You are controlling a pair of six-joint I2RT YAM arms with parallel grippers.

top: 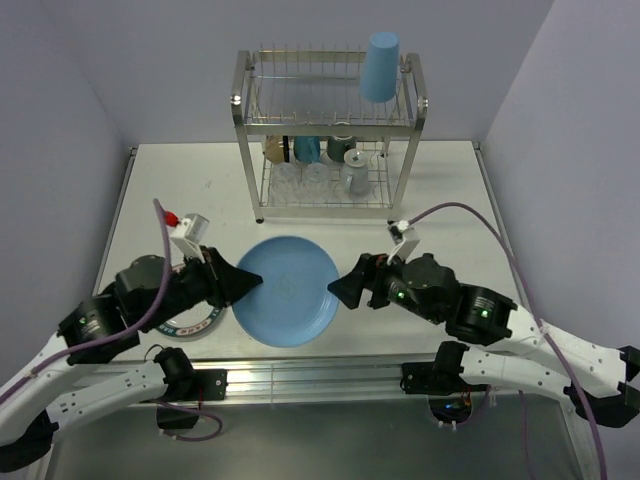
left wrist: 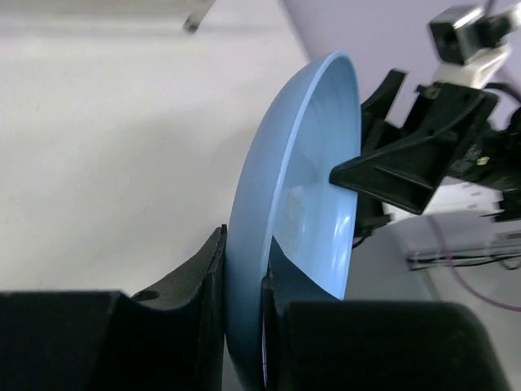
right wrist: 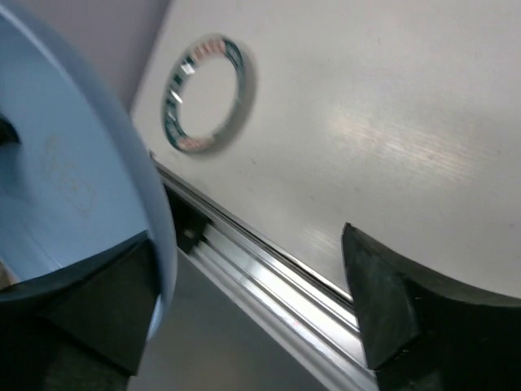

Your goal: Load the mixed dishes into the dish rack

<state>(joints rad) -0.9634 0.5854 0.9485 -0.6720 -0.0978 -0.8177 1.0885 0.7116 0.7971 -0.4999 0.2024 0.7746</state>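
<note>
left end effector [left wrist: 244,281] pinches smooth round blue plate [left wrist: 313,163]; right end effector [right wrist: 248,240] spread wide.

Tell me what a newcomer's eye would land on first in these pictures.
The big blue plate at the near middle of the table, its left rim pinched in the left gripper, while the right gripper sits at the opposite rim, jaws open. Behind it, at the far edge, stands the shiny two-tier dish rack with a blue tumbler on its top tier.

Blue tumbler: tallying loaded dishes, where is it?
Top view: the pale blue tumbler stands on the upper tier of the steel wire rack, at its right end.
</note>
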